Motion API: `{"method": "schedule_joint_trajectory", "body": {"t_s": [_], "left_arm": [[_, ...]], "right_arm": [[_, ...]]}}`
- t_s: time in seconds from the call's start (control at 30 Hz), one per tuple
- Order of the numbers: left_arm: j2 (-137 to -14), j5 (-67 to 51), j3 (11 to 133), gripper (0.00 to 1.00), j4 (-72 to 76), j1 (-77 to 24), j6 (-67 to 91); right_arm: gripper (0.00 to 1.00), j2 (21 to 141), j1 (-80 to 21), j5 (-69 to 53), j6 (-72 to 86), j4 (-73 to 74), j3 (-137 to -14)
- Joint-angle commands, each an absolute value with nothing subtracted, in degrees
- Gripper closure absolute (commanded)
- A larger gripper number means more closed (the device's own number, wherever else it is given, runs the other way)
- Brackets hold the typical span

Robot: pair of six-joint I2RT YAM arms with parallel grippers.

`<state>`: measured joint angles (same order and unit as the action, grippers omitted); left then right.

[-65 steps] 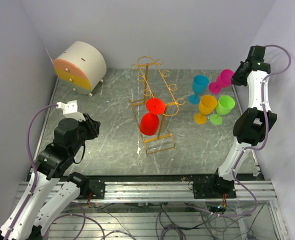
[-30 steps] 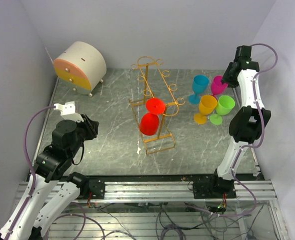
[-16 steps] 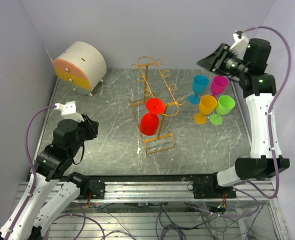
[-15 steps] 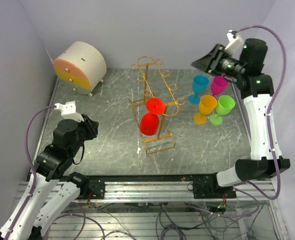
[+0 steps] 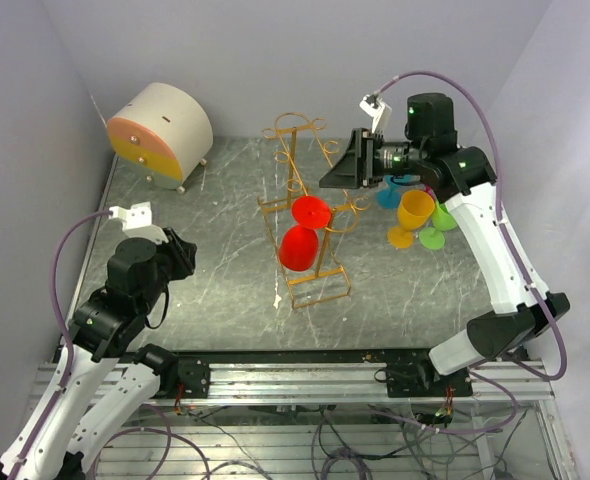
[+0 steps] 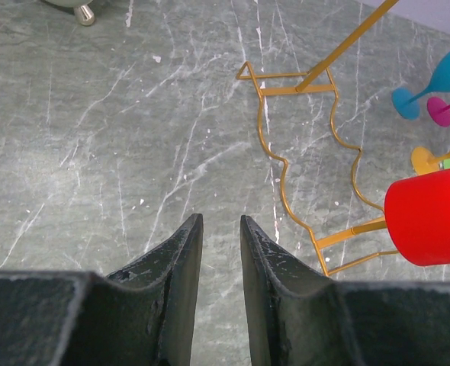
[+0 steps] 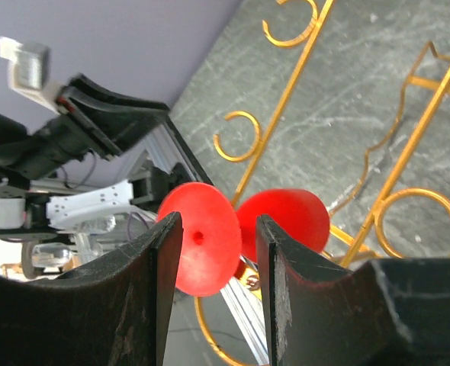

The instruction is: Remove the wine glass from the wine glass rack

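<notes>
The wine glass rack [image 5: 293,170] is a golden wire stand in the middle of the table. A red wine glass hangs upside down from it, foot [image 5: 311,211] above bowl [image 5: 298,248]. My right gripper [image 5: 333,175] is open, level with the rack's top and just right of it. In the right wrist view the red foot [image 7: 202,248] shows in the gap past my right gripper [image 7: 216,221], untouched. The bowl [image 7: 286,221] shows behind it. My left gripper [image 5: 180,255] is high above the table at the left. It [image 6: 216,225] is open and holds nothing. The red bowl [image 6: 431,217] is far to its right.
A round white drawer box [image 5: 160,133] with orange and yellow fronts stands at the back left. Blue [image 5: 387,195], orange [image 5: 415,210] and green [image 5: 443,218] glasses stand at the right, partly under my right arm. Rack base wire [image 6: 286,175] lies on the marble top.
My right arm has swung from the coloured glasses at the back right across to the rack's top, its jaws much wider. The left arm has not moved.
</notes>
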<state>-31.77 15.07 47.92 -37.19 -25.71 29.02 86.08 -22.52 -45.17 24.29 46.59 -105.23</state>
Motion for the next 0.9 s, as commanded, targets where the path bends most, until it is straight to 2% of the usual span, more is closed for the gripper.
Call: {"method": "schedule_joint_trajectory", "body": {"t_s": [0.0,0.47,0.87], "left_arm": [[-31.3,17.6,48.0,0.63,-37.2,-25.9,29.7],[-31.8,18.8,48.0,0.63,-37.5,-25.9,30.1],[-31.6,19.1,48.1,0.63,-37.7,-25.9,30.2]], "right_arm": [[0.57,87.2,-24.3,-40.8,17.9,53.5,-104.7],[0.62,86.9,-30.1,-38.5,14.7,55.4,-103.2],[0.9,86.7,-30.3,-37.4,16.5,54.1,-105.1]]}}
